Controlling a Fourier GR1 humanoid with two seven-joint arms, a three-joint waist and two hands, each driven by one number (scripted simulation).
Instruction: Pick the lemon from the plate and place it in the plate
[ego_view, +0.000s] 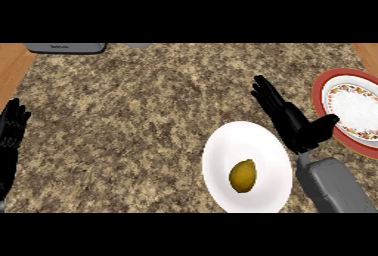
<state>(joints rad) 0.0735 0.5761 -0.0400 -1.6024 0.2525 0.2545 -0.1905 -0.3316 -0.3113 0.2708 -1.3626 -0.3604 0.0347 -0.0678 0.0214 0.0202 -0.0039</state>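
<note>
A yellow lemon (243, 175) lies on a plain white plate (229, 145) near the counter's front, right of centre. A second plate (322, 88), red-rimmed with a flowered white centre, sits at the right edge. My right hand (293, 123) hovers open between the two plates, fingers straight and pointing up and left, thumb spread toward the red-rimmed plate. It stands above and to the right of the lemon, not touching it. My left hand (11, 131) rests open at the left edge, fingers up.
The speckled granite counter (133, 115) spans the view, with wooden strips at the far left and right. A grey appliance (65, 47) sits at the back left edge.
</note>
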